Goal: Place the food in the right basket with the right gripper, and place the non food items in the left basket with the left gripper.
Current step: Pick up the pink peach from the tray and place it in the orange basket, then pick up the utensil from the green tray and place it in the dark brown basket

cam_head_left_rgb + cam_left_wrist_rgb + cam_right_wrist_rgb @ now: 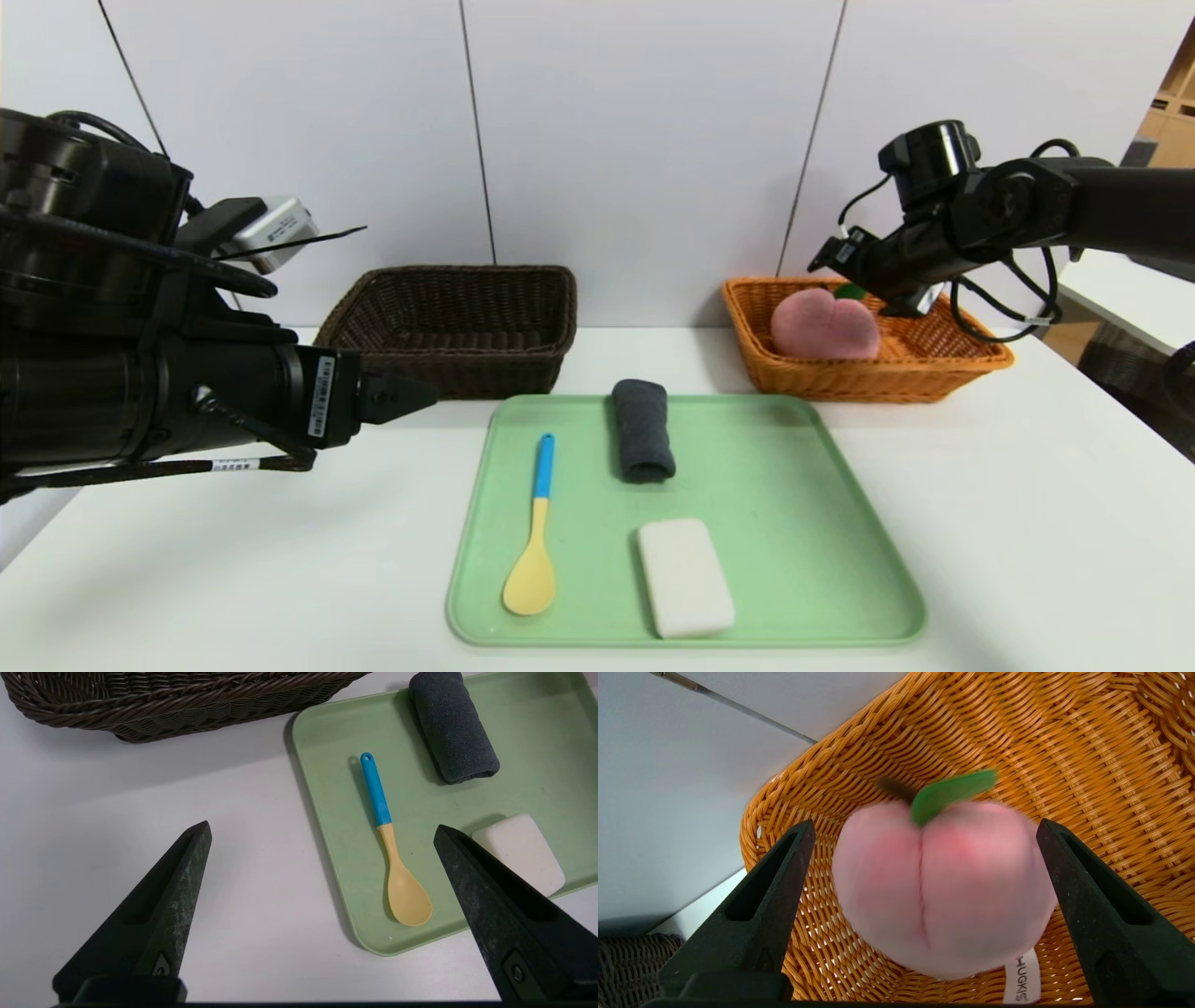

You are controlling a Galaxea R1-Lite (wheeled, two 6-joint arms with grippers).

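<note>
The pink plush peach [823, 327] lies inside the orange-tan right basket [840, 383]. My right gripper [910, 301] hangs just above it. In the right wrist view the gripper [925, 822] stands open, its fingers spread to either side of the peach [943, 891], which rests on the basket's weave [1087, 765]. The yellow spoon with a blue handle [537, 541], the rolled grey cloth [642, 429] and the white bar [684, 577] lie on the green tray [794, 485]. My left gripper [420, 397] hovers open left of the tray, in front of the dark brown left basket [457, 327].
In the left wrist view the left gripper [322, 828] hangs over the table left of the tray, with the spoon [387, 844], cloth [451, 723], bar [518, 851] and dark basket [163, 700] in sight. A white wall stands behind both baskets.
</note>
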